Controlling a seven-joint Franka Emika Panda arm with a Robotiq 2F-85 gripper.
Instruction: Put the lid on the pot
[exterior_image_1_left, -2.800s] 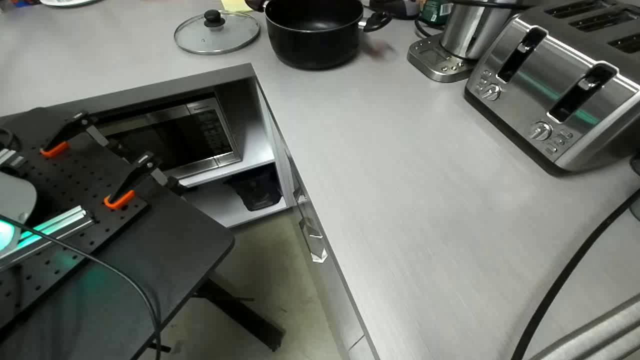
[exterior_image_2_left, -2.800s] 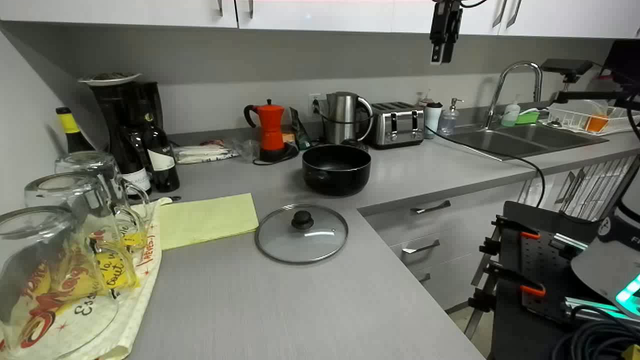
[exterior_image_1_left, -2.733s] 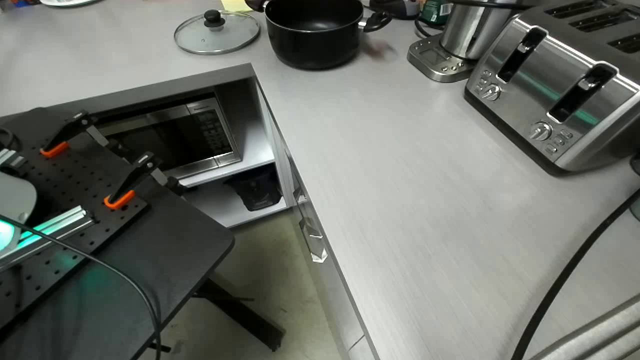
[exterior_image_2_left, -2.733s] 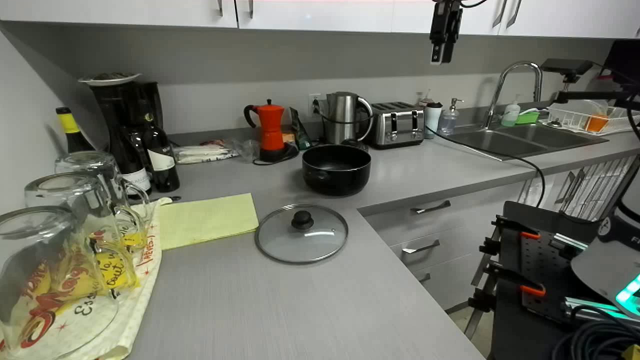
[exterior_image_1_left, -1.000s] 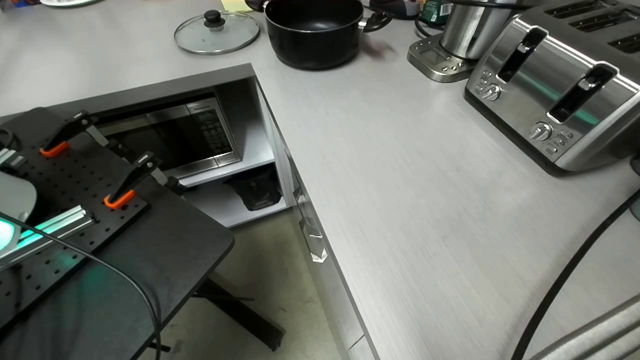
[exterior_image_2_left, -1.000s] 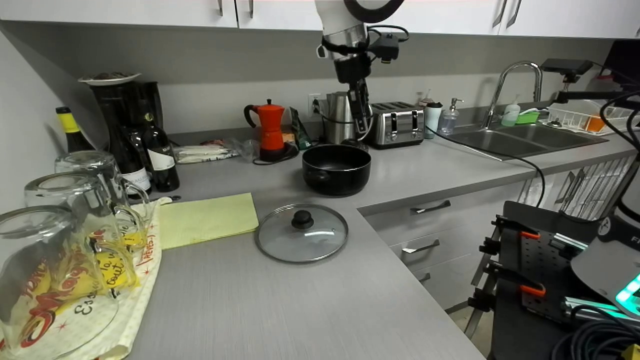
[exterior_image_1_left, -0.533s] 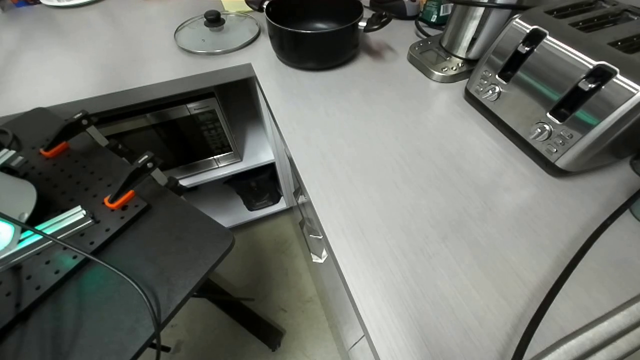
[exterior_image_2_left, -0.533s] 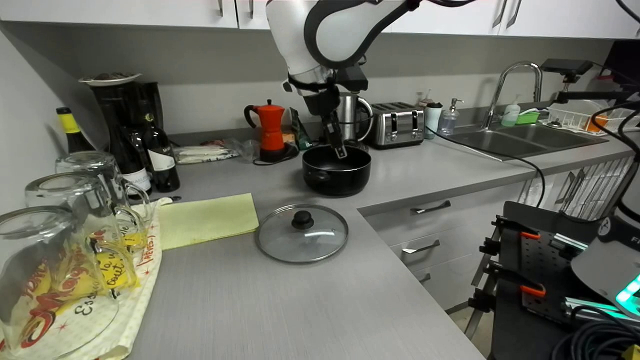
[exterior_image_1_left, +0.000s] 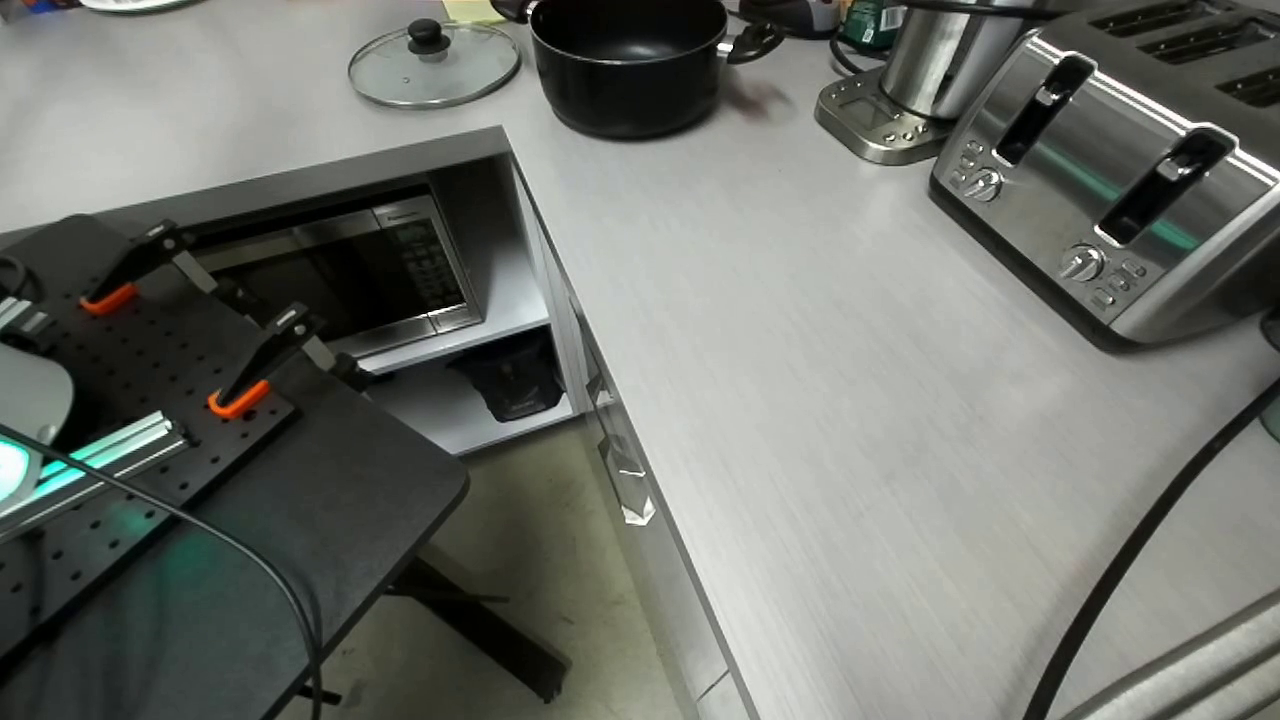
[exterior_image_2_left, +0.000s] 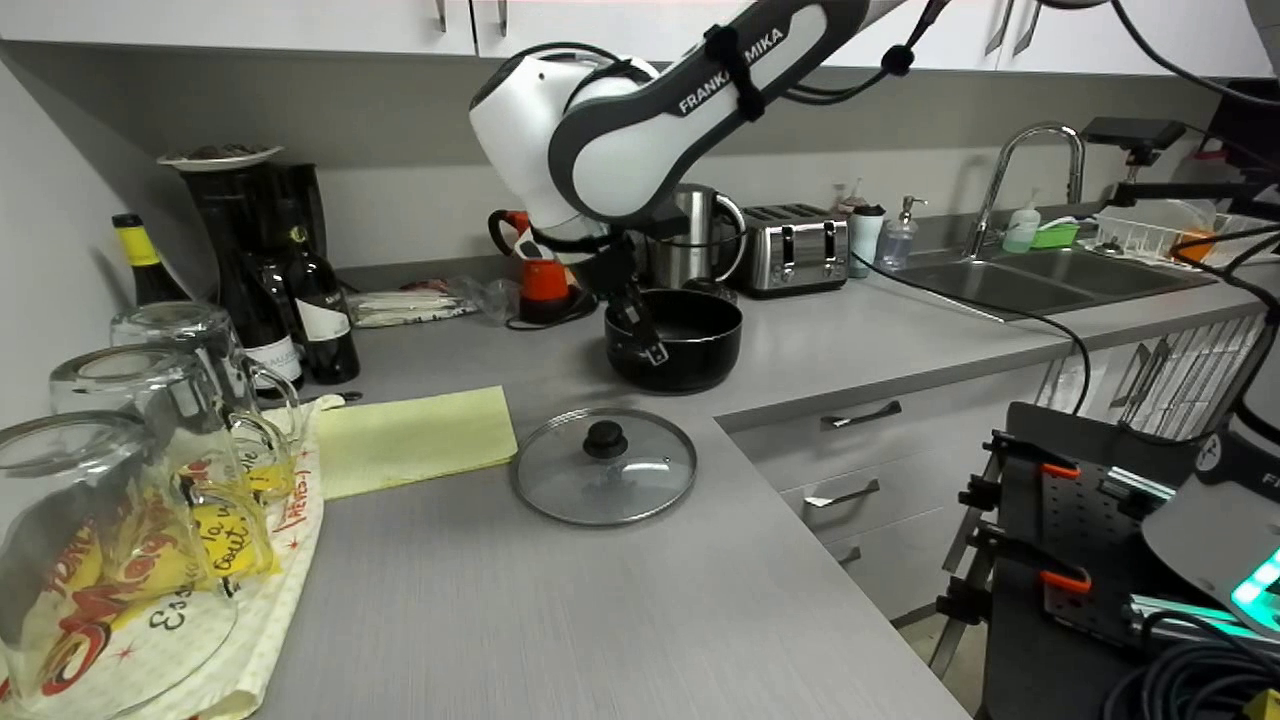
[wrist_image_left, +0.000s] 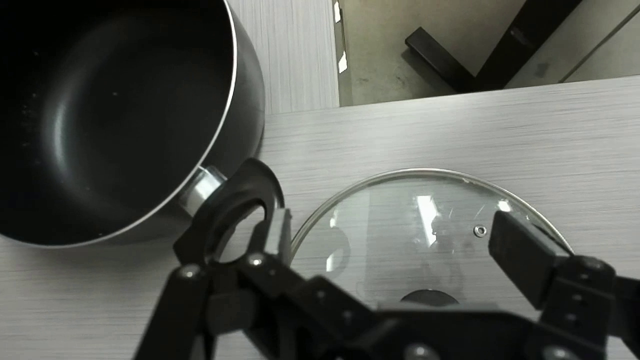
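The clear glass lid with a metal rim lies flat on the counter, knob up, in both exterior views (exterior_image_1_left: 435, 78) (exterior_image_2_left: 560, 482). The black pot stands uncovered beside it in both exterior views (exterior_image_1_left: 625, 98) (exterior_image_2_left: 690, 368). My gripper (exterior_image_2_left: 650, 350) points down in front of the pot's wall, higher than the lid. In the wrist view my gripper (wrist_image_left: 397, 235) is open with nothing between its fingers. The lid (wrist_image_left: 390, 215) lies below the fingers, its dark knob (wrist_image_left: 430, 297) partly hidden by the gripper's body. The pot (wrist_image_left: 245, 105) is at left, its handle beside the left finger.
A yellow cloth (exterior_image_2_left: 420, 440) lies left of the lid, with glass mugs (exterior_image_2_left: 150, 450) beyond it. A red moka pot (exterior_image_2_left: 545, 280), a steel kettle (exterior_image_2_left: 695, 215) and a toaster (exterior_image_2_left: 795, 255) stand behind. The counter edge (exterior_image_1_left: 330, 178) runs close to the lid.
The arm has come down from the top of an exterior view and moved left, from right of the toaster to before the pot. The lid and pot have not moved.
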